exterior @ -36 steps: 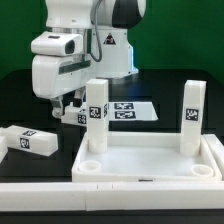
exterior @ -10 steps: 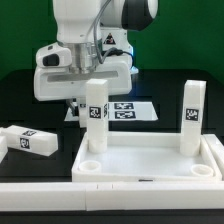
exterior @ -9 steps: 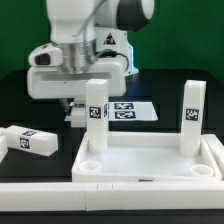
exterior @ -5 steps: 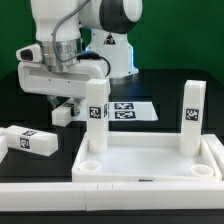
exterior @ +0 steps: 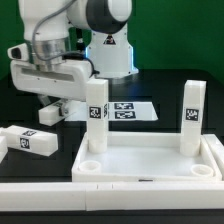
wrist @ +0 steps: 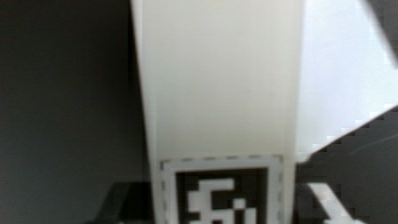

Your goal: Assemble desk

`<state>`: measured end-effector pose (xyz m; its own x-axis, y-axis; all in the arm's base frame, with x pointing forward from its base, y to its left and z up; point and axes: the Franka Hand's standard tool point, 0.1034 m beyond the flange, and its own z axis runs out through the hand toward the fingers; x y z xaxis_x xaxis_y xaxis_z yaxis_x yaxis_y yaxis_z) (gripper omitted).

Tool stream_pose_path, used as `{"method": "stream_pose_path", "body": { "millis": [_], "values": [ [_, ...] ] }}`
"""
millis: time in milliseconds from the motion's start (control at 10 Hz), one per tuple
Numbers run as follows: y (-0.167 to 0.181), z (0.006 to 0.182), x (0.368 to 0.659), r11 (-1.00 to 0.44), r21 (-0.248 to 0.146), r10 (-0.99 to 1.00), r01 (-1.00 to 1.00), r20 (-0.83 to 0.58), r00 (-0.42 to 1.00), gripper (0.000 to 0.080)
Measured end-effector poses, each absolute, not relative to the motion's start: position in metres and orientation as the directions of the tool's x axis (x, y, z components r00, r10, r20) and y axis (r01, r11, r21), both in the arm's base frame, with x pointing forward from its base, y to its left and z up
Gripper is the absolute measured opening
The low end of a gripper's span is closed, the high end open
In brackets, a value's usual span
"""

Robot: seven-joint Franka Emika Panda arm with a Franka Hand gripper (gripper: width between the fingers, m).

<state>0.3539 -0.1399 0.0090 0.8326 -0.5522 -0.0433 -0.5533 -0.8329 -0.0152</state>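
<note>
black table, desk top holding 2 legs

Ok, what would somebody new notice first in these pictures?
Probably the big white robot arm at the exterior view's left, its end effector close beside a tagged white leg standing in a far corner of the desk top. A second leg stands in the other far corner, and a third leg lies loose on the black table.
</note>
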Motion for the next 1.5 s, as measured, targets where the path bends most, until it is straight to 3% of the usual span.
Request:
{"method": "stream_pose_path", "body": {
  "millis": [100,200,300,400,600,1000,1200,1500],
  "values": [
    [-0.138,0.008,0.354,-0.834,-0.019,-0.55,-0.552,-0.055,0.833,0.0356],
    [-0.136,0.008,0.354,-0.829,-0.035,-0.554,-0.558,-0.093,0.828,0.0543],
    [-0.135,0.014,0.359,-0.812,-0.072,-0.564,-0.58,-0.159,0.81,0.0543],
    [-0.14,0.02,0.369,-0.798,-0.103,-0.565,-0.594,-0.216,0.796,0.0627],
    [-0.153,0.029,0.381,-0.784,-0.153,-0.501,-0.602,-0.416,0.759,0.0643],
    [-0.147,0.032,0.38,-0.752,-0.185,-0.396,-0.632,-0.64,0.658,0.0649],
    [-0.152,0.032,0.395,-0.721,-0.187,-0.283,-0.668,-0.8,0.53,0.0649],
    [-0.151,0.025,0.397,-0.721,-0.185,-0.217,-0.668,-0.855,0.471,0.0649]
  ]
}}
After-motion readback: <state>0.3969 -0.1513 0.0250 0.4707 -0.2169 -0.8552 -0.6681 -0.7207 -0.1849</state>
